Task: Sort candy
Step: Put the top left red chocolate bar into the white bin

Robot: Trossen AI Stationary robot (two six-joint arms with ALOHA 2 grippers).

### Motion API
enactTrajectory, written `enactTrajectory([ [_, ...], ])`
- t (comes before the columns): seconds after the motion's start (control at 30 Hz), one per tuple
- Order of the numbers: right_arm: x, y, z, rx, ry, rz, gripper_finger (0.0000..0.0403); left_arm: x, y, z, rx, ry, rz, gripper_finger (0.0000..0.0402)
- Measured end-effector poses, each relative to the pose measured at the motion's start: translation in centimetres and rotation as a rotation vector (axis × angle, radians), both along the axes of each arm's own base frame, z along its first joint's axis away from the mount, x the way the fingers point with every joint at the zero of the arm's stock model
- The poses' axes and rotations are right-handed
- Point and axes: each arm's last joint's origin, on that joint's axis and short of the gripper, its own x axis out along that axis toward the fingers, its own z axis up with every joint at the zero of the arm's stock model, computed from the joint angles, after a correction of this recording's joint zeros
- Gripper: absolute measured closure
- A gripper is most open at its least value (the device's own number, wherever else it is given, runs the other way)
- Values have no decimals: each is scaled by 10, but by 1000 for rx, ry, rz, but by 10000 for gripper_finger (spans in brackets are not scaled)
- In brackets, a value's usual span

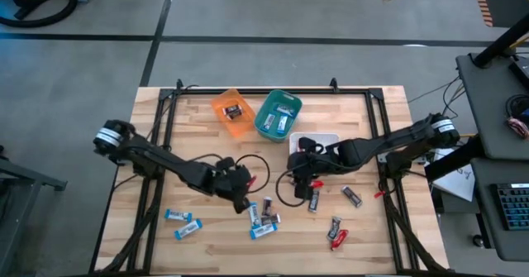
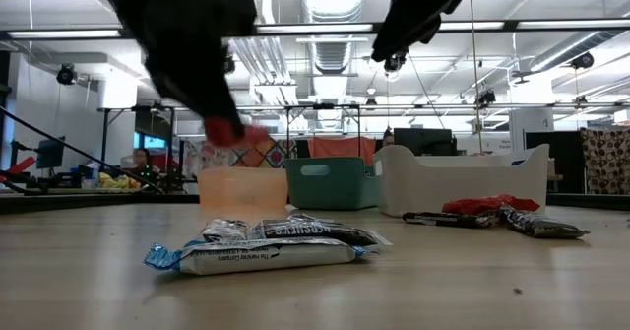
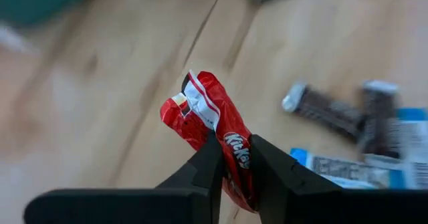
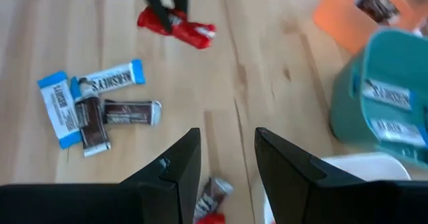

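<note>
Left pincer (image 3: pixel 231 167): I have it pinching a red candy bar (image 3: pixel 214 127) mid-length.
Handling: light, crinkly, slippery, I judge; grip the middle.
Right pincer (image 4: pixel 224 154): spread, empty.

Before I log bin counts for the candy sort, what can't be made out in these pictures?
- White bin: contents hidden by the right gripper in the high view, by its wall in the low view.
- Orange bin: blurred in the low view.
- Red candy: lower end hidden between the left gripper fingers.
</note>
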Motion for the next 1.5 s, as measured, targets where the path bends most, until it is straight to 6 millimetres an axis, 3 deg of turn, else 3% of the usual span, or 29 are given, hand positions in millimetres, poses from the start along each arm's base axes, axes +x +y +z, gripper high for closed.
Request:
enactTrajectory([
  [0.1, 3, 2, -6, -6, -51, 35, 268, -5, 0, 19, 37, -78, -90, 356],
  [0.3, 10, 5, -23, 2, -211, 161, 268, -25, -1, 38, 114, -268, -281, 356],
  [0.63, 11, 4, -48, -132, -543, 269, 268, -67, 10, 14, 149, -631, -428, 356],
  [0.8, 17, -4, -46, -160, -675, 282, 268, -79, 17, 4, 196, -733, -437, 356],
  [1.07, 30, -22, -39, -127, -762, 332, 268, -80, 24, 5, 248, -781, -427, 356],
  [1.5, 50, -21, -32, -154, -786, 349, 268, -75, 23, 7, 267, -846, -425, 356],
])
